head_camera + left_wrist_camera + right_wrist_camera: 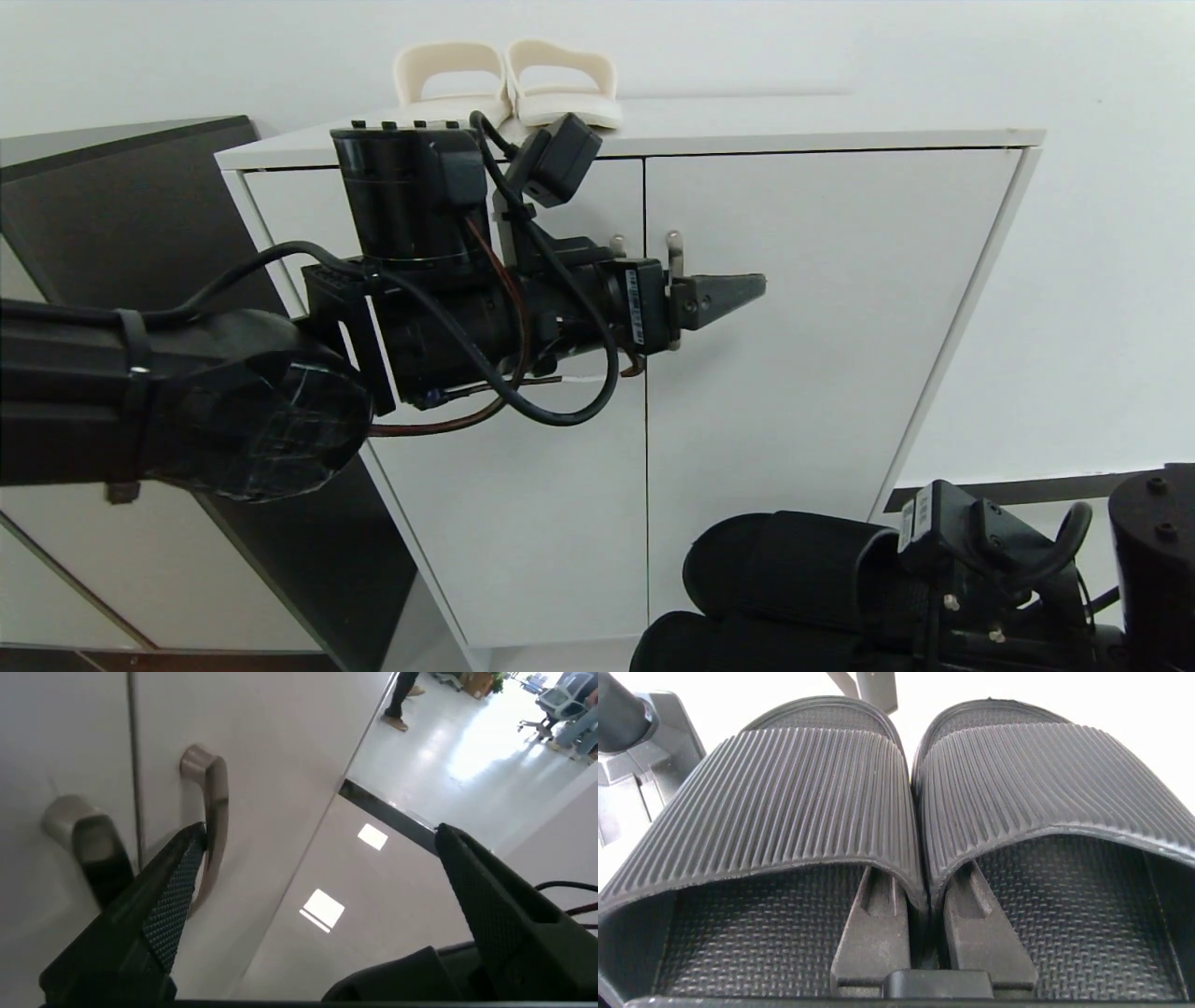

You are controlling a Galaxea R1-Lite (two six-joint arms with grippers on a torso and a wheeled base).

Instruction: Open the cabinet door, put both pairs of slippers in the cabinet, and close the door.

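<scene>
Head view, cabinet: the tall white two-door cabinet (822, 327) has both doors closed, so I judge that opening is the step in hand; the cream moulded slippers (509, 84) sit side by side on its top, toward the back edge.
Head view, left claw: my left gripper (738, 287) is level with the small curved metal handle (674, 245) of the right-hand door, just past the centre seam; I think it is placed there to hook that handle.
Head view, room: a dark panel (121, 215) stands close on the cabinet's left; there is open space on its right; the black ribbed rubber slippers (794, 569) hang low before the right-hand door, which may crowd its swing.
Left wrist view: the fingers are spread wide with nothing held; the textured finger (163, 910) overlaps the handle; I cannot tell whether it touches; glossy open floor (374, 896) lies beyond.
Right wrist view: my right gripper (923, 882) is clenched on the black pair, one finger inside each slipper, pinching their adjoining walls together; that keeps both as one load.
</scene>
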